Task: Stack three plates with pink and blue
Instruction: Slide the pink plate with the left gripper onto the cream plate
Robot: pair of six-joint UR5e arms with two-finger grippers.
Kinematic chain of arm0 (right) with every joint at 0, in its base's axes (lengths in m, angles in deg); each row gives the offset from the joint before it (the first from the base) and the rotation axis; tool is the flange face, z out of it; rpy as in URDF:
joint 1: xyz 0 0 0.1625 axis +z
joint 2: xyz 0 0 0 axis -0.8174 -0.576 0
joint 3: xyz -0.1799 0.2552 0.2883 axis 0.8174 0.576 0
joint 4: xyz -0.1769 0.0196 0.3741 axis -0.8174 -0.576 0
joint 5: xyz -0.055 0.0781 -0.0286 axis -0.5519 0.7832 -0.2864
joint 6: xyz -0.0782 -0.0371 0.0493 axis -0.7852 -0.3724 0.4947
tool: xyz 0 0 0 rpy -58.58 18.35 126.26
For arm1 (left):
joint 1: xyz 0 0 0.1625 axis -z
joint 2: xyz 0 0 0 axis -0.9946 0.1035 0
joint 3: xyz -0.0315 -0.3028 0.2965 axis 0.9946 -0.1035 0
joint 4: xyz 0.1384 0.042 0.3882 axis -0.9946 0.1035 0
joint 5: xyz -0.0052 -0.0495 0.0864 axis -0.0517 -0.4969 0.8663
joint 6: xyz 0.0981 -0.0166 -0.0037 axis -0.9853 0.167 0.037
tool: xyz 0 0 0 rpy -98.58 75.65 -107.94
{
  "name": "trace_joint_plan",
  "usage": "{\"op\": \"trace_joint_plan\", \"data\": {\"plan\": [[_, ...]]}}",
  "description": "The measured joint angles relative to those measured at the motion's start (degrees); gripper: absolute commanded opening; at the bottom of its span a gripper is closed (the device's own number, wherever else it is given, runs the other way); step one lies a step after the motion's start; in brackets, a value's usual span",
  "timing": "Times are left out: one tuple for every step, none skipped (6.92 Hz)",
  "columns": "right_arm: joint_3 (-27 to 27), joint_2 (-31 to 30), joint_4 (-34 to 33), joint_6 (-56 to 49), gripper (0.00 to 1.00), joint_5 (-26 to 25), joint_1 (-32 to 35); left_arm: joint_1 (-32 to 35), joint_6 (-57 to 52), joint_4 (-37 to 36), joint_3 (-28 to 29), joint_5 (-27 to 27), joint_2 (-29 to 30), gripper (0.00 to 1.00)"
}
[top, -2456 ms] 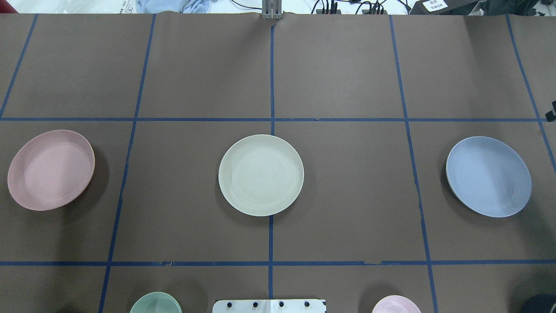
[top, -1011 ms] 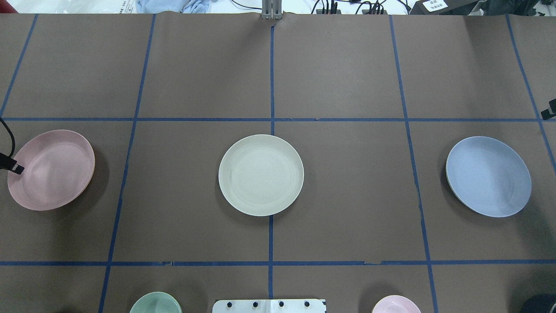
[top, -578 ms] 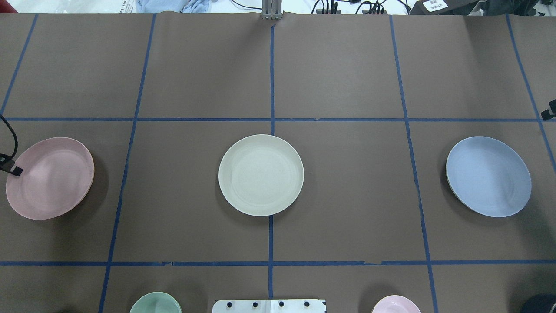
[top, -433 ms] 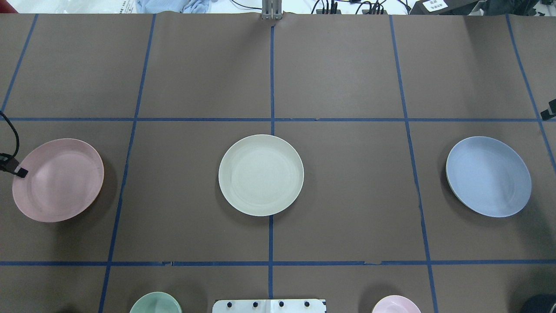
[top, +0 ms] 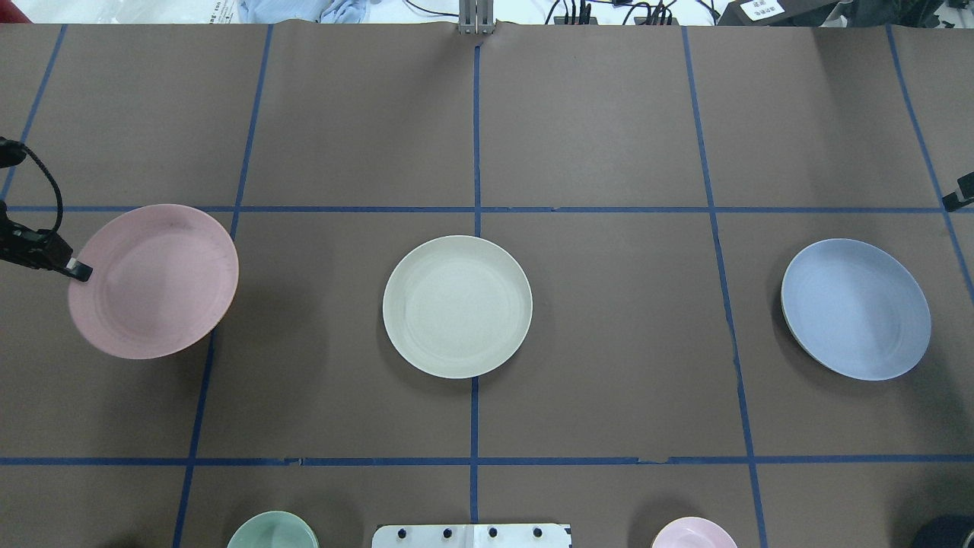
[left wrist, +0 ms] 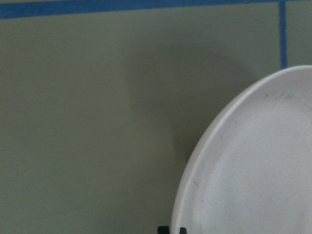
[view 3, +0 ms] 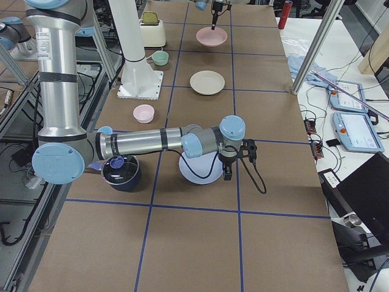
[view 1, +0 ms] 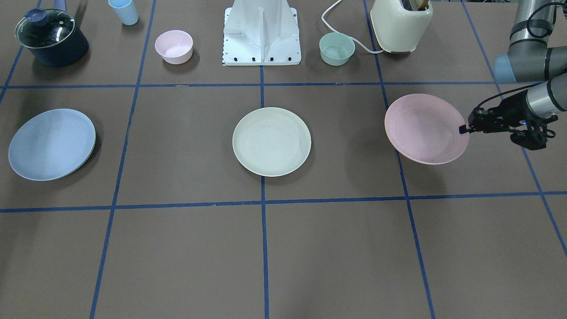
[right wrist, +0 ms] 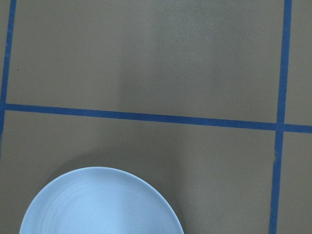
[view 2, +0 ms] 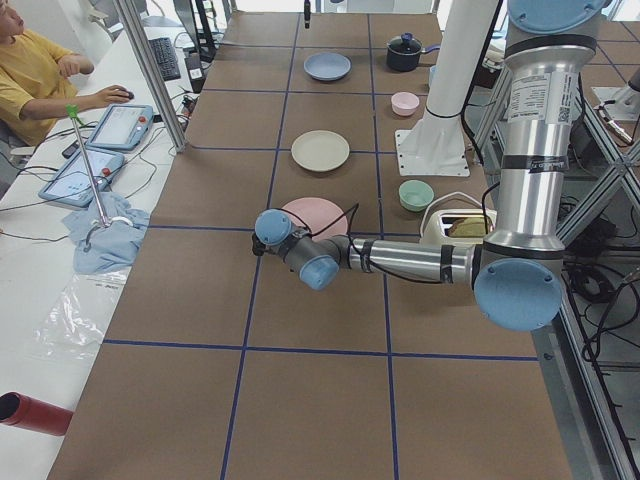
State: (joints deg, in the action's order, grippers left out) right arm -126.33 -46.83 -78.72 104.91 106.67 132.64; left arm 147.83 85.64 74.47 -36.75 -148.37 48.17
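Pinching the rim of the pale pink plate (view 1: 425,128), the left gripper (view 1: 463,129) had its jaws pressed onto the plate's edge, on the side away from the middle of the worktop (view 1: 336,248). That plate hung tilted above the brown, blue-taped surface, its shadow falling beneath it. A cream plate (view 1: 271,141) lay flat at the centre, well apart from the pink one. A light blue plate (view 1: 51,144) lay flat at the opposite end, again well apart. The right gripper (view 3: 228,173) pointed down near the blue plate's rim; its jaws were spread. Near the robot's base sat a small pink bowl (view 1: 173,46) and a small mint bowl (view 1: 337,48).
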Motion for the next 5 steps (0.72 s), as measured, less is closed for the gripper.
{"op": "trace_joint_plan", "data": {"plan": [[0.02, 0.04, 0.02, 0.04, 1.00, -0.01, -0.69, -2.40, 6.77, 0.02, -4.15, 1.40, 1.08, 0.00], [0.03, 0.06, 0.03, 0.05, 1.00, -0.02, -1.13, -5.52, 12.68, 0.02, -7.88, 4.47, 2.56, 0.00], [0.09, 0.07, 0.03, 0.05, 1.00, -0.05, -1.37, -9.11, 17.63, 0.00, -10.42, 7.90, 5.04, 0.00], [0.18, 0.07, 0.03, 0.06, 1.00, -0.09, -1.57, -13.30, 22.58, -0.09, -11.41, 11.57, 8.52, 0.00], [0.27, 0.06, 0.03, 0.08, 1.00, -0.09, -1.73, -17.85, 27.37, -0.28, -11.38, 14.95, 12.30, 0.00]]}}
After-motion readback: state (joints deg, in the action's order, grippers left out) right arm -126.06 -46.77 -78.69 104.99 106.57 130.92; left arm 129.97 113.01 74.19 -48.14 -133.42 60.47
